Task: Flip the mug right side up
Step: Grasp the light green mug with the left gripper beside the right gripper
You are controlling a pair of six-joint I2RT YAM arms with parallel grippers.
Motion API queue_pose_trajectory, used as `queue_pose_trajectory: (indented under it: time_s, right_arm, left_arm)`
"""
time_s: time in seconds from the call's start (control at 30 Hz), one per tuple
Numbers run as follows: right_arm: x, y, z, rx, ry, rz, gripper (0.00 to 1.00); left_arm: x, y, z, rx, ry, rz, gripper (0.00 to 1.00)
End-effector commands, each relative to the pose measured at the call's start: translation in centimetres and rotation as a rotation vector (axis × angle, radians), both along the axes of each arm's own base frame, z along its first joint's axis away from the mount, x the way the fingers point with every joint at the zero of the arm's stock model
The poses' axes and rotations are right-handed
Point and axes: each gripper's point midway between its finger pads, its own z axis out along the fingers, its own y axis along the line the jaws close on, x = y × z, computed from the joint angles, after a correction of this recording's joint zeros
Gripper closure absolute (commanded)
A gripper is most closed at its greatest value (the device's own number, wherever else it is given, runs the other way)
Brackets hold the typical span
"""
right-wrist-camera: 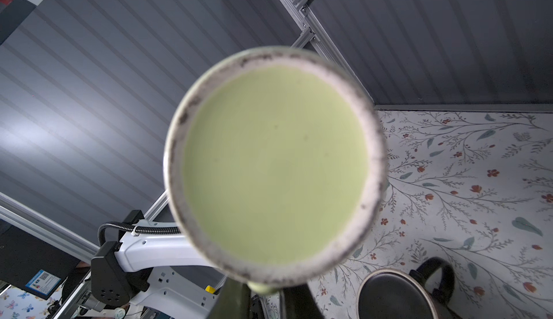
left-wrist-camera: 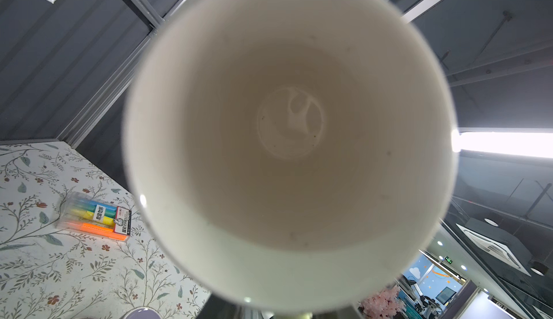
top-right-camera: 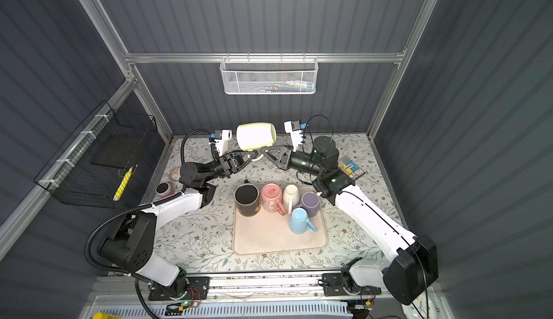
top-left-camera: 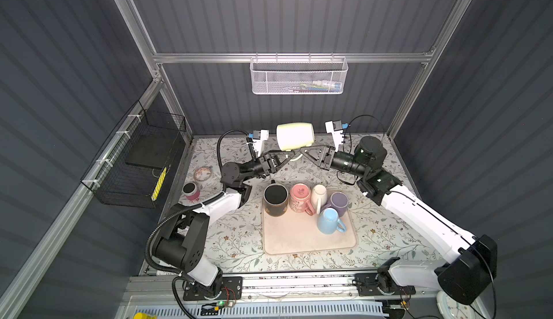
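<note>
**Holding the mug on its side, in the air, high above the middle of the table**

Table (top-left-camera: 233,242): floral cloth. Both my arms reach over its middle and meet mid-width.

Tray (top-left-camera: 299,242): nearer the front, almost below where I work. A cluster of other mugs (top-left-camera: 275,197) fills its far half; the near half is bare.

Mug (top-left-camera: 294,136): pale green, lifted clear of the table, above both grippers. Its long axis lies level and runs across the table, side to side. The mouth faces my left wrist, whose view looks straight down the bore. The foot faces my right wrist, whose view is filled by the scuffed base ring (right-wrist-camera: 374,158).

Right gripper (top-left-camera: 303,152): under the mug from the base side, jaws closed tight. Handle (right-wrist-camera: 260,287) sits between the fingers (right-wrist-camera: 233,299), so I judge this one carries the weight.

Left gripper (top-left-camera: 288,156): under the mug from the mouth side, tips almost meeting the right's. How wide it stands, or whether it grips anything, I cannot tell.

Judgement: both grippers are equally near, each at one end of the axis. Righting needs about a quarter turn, the mouth end rising on my left and the base dropping on my right.
</note>
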Motion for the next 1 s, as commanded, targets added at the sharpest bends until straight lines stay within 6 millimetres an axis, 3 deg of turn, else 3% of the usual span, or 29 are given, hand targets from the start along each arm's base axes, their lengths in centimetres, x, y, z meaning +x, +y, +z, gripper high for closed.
queue_pose_trajectory:
  time_s: [0.0,0.33,0.47,0.57,0.6,0.83,0.97]
  right_arm:
    - [-1.2,0.0,3.3,0.075,-0.144,0.040,1.00]
    - [-1.2,0.1,1.4,0.049,-0.144,0.041,1.00]
    - [-1.1,0.2,1.3,0.047,-0.141,0.041,1.00]
    - [-1.0,0.1,1.1,0.043,-0.141,0.035,1.00]
    - [-1.0,0.1,1.0,0.040,-0.141,0.032,0.98]
    - [-0.7,-0.3,0.6,0.021,-0.160,-0.002,0.52]
    - [-0.6,-0.4,0.3,0.011,-0.166,-0.015,0.41]
  left_arm:
    - [0.2,-0.3,0.4,-0.001,-0.033,0.006,0.67]
    - [0.4,-0.6,0.4,0.010,-0.031,0.018,0.83]
    - [0.5,-0.6,0.2,0.020,-0.028,0.029,1.00]
    - [0.6,-0.7,-0.1,0.035,-0.023,0.045,1.00]
    - [0.6,-0.6,-0.1,0.041,-0.023,0.052,1.00]
    - [0.6,-0.1,-0.3,0.084,-0.042,0.128,1.00]
    - [0.7,0.3,-0.2,0.095,-0.053,0.169,1.00]
